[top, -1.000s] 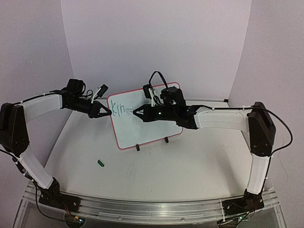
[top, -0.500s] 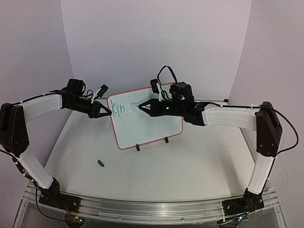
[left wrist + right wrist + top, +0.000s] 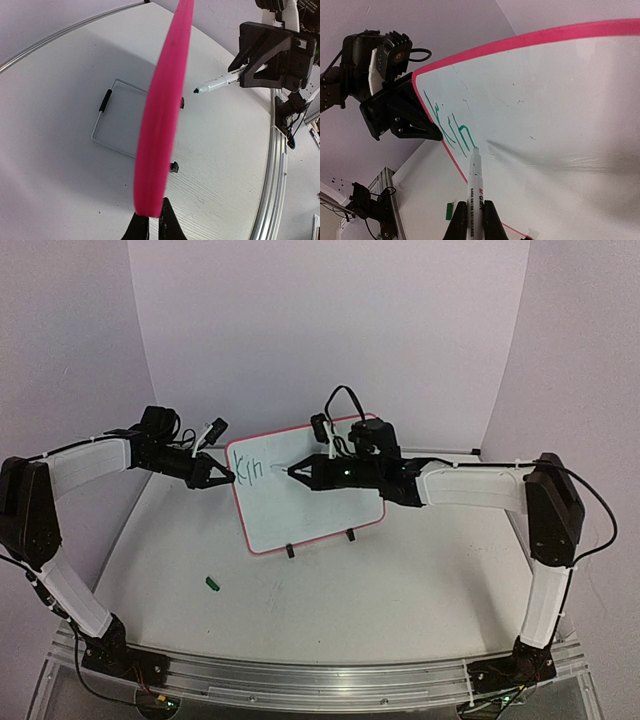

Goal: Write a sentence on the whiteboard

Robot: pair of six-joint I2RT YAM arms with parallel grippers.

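White tabletop [image 3: 400,590] carries the upright whiteboard [image 3: 310,510], left gripper [image 3: 228,478] clamped on its edge, right gripper [image 3: 308,474] pinching a marker [image 3: 475,200] tipped just beside the green lettering [image 3: 249,469].

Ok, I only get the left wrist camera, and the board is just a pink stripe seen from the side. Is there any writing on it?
Observer: Yes. The right wrist view shows green lettering, roughly "Kih", near the top left corner of the whiteboard.
Operator: Where is the pen tip compared to the letters?
Observer: The marker tip is right beside the last letter. It is at the surface or barely off it, and I cannot tell which.
Operator: Is the cap lying anywhere?
Observer: The top view shows a small green object, maybe the cap. It lies on the table in front of the board, toward the left arm's side.
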